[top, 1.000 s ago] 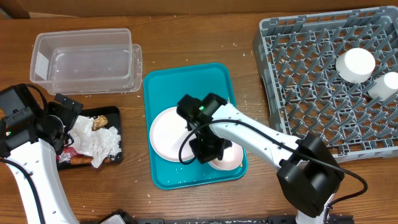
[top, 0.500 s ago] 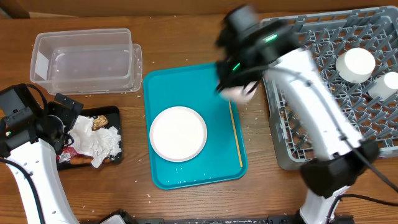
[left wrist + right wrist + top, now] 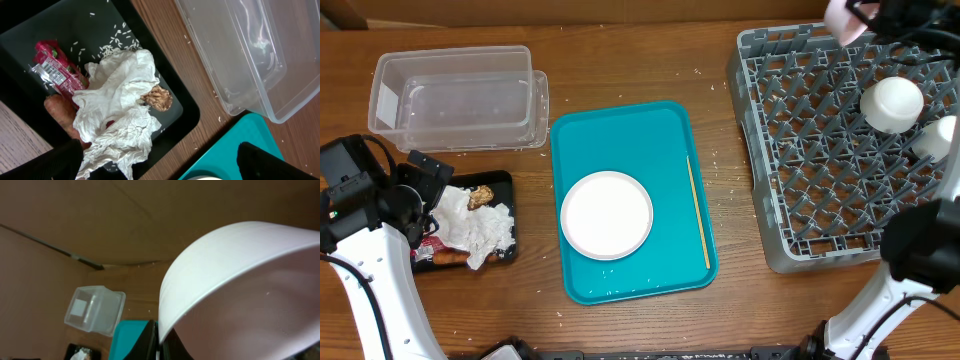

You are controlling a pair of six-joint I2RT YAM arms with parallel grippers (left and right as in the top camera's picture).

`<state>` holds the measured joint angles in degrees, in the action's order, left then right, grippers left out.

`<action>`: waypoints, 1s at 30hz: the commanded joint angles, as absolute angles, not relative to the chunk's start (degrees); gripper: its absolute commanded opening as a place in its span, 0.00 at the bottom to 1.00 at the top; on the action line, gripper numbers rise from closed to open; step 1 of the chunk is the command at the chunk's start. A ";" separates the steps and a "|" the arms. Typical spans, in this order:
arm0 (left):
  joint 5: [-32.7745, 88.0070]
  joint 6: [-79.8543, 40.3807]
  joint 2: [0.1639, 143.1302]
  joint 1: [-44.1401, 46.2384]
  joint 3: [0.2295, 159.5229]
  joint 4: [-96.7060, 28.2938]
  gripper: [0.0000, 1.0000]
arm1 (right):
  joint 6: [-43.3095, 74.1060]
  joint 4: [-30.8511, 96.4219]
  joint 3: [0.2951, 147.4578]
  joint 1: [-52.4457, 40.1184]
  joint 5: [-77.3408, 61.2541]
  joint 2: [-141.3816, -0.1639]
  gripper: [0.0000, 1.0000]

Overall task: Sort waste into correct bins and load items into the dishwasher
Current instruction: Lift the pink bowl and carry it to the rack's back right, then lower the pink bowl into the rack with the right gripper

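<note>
The black tray [image 3: 508,192] holds crumpled white napkins [image 3: 117,107], a red wrapper [image 3: 55,70], a carrot [image 3: 57,112] and a brown food bit [image 3: 157,97]. My left gripper [image 3: 160,170] hangs open and empty over the tray's near edge; it also shows in the overhead view [image 3: 423,180]. My right gripper [image 3: 162,340] is shut on the rim of a pale pink bowl [image 3: 240,290], held high above the far edge of the grey dish rack [image 3: 820,150], as the overhead view [image 3: 844,17] shows. A white plate [image 3: 607,214] and a wooden stick [image 3: 698,212] lie on the teal tray [image 3: 620,130].
A clear plastic tub [image 3: 455,98] stands at the back left, next to the black tray. A white cup [image 3: 892,103] and another white piece [image 3: 940,135] sit in the rack's right part. My right arm's base [image 3: 920,250] stands beside the rack.
My right gripper took the pink bowl off the teal tray and swung it up and right to the rack's far edge. The wooden stick is uncovered. The left arm has not moved.
</note>
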<state>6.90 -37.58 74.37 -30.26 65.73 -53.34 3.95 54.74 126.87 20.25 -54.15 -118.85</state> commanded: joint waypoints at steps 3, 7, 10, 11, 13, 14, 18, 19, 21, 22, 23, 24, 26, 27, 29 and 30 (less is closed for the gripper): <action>6.92 -38.15 74.39 -30.35 66.70 -53.34 1.00 | 6.26 47.68 127.83 21.67 -70.81 -127.42 0.04; 6.92 -38.15 74.39 -30.35 66.70 -53.34 1.00 | 12.27 40.12 127.83 21.74 -71.05 -134.69 0.04; 6.92 -38.15 74.39 -30.35 66.70 -53.36 1.00 | 15.27 36.36 127.83 21.96 -70.98 -136.81 0.04; 6.92 -38.13 74.39 -30.35 66.70 -53.34 1.00 | 15.35 35.90 127.83 22.00 -70.76 -137.34 0.04; 6.92 -38.15 74.39 -30.35 66.70 -53.36 1.00 | 15.77 35.70 127.83 22.11 -69.56 -137.73 0.04; 6.92 -38.13 74.39 -30.35 66.70 -53.34 1.00 | 16.25 35.92 127.83 22.20 -68.53 -137.75 0.04; 6.92 -38.15 74.39 -30.35 66.70 -53.34 1.00 | 16.60 37.89 127.83 22.61 -63.96 -137.75 0.04; 6.92 -38.15 74.39 -30.35 66.70 -53.34 1.00 | 16.60 38.74 127.83 22.79 -62.78 -137.75 0.04; 6.92 -38.15 74.39 -30.35 66.70 -53.34 1.00 | 16.60 40.60 127.83 23.11 -60.27 -137.75 0.04; 6.92 -38.15 74.39 -30.35 66.70 -53.34 1.00 | 16.58 41.63 127.83 23.33 -58.83 -137.75 0.04; 6.92 -38.15 74.39 -30.35 66.70 -53.36 1.00 | 16.58 42.52 127.83 23.57 -57.69 -137.75 0.04; 6.92 -38.15 74.39 -30.35 66.70 -53.36 1.00 | 16.60 43.62 127.83 23.88 -56.27 -137.75 0.04; 6.92 -38.13 74.39 -30.35 66.70 -53.34 1.00 | 16.51 45.52 127.83 24.75 -54.39 -137.75 0.04; 6.92 -38.15 74.39 -30.35 66.70 -53.34 1.00 | 16.53 45.65 127.83 25.02 -54.46 -137.75 0.04; 6.92 -38.13 74.39 -30.35 66.70 -53.34 1.00 | 16.58 45.84 127.92 25.69 -54.46 -137.71 0.04; 6.92 -38.15 74.39 -30.35 66.70 -53.36 1.00 | 16.58 45.93 127.96 25.93 -54.46 -137.69 0.04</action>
<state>6.87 -37.58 74.37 -30.26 65.73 -53.34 16.34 45.34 127.61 24.62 -60.25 -138.02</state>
